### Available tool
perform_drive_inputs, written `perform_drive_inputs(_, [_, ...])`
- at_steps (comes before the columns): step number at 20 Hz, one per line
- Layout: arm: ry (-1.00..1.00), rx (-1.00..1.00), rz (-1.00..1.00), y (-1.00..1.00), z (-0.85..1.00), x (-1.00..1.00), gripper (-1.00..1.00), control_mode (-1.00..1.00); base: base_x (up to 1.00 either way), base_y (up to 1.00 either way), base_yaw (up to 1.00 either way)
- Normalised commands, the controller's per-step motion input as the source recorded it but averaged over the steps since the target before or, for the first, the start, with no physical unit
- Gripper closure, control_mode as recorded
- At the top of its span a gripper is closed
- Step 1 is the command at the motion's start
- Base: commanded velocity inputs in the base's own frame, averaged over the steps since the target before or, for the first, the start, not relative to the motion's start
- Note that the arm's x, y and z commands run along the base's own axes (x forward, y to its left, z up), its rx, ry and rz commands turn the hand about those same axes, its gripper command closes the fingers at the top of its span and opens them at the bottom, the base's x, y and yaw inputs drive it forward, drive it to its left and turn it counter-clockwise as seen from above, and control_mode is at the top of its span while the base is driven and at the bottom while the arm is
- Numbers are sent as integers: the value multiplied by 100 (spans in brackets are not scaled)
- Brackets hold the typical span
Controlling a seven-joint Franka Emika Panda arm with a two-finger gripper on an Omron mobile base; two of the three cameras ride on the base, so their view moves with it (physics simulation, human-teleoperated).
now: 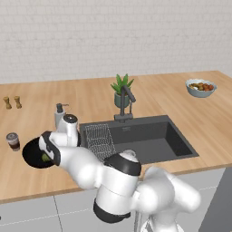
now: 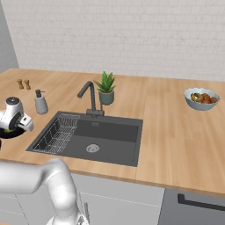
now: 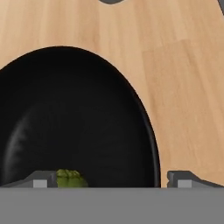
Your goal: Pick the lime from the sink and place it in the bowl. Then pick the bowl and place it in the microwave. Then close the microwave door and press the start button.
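Observation:
The black bowl (image 1: 31,154) (image 2: 9,133) (image 3: 74,118) sits on the wooden counter left of the sink (image 1: 154,140) (image 2: 110,140). The lime (image 1: 45,157) (image 2: 8,130) (image 3: 70,178) lies inside the bowl, near its rim. My gripper (image 1: 49,153) (image 2: 19,125) (image 3: 112,179) is open and low over the bowl's edge. In the hand view one fingertip (image 3: 41,180) is inside the bowl beside the lime, and the other is outside the rim over the wood. Nothing is held. The microwave and its door are out of view.
A soap dispenser (image 1: 59,114) (image 2: 41,102) stands just behind the bowl and a coffee cup (image 1: 13,141) to its left. A wire rack (image 1: 99,140) (image 2: 57,134), faucet (image 1: 127,102) (image 2: 90,97) and plant (image 1: 121,90) (image 2: 106,88) are at the sink. A fruit bowl (image 1: 200,87) (image 2: 202,98) is far right.

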Motion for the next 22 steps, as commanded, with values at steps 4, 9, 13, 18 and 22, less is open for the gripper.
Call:
perform_drive_inputs(4, [5,0,0,18,-34,11,-100,-100,0,0,0])
perform_drive_inputs(9, [6,0,0,9,-29,14,100,-100,0,0,0])
perform_drive_inputs(13, [2,0,0,6,-8,4,100,-100,0,0,0])
perform_drive_inputs(18, [0,0,0,0,0,-10,100,-100,0,0,0])
perform_drive_inputs(22, [0,0,0,0,4,-24,100,-100,0,0,0])
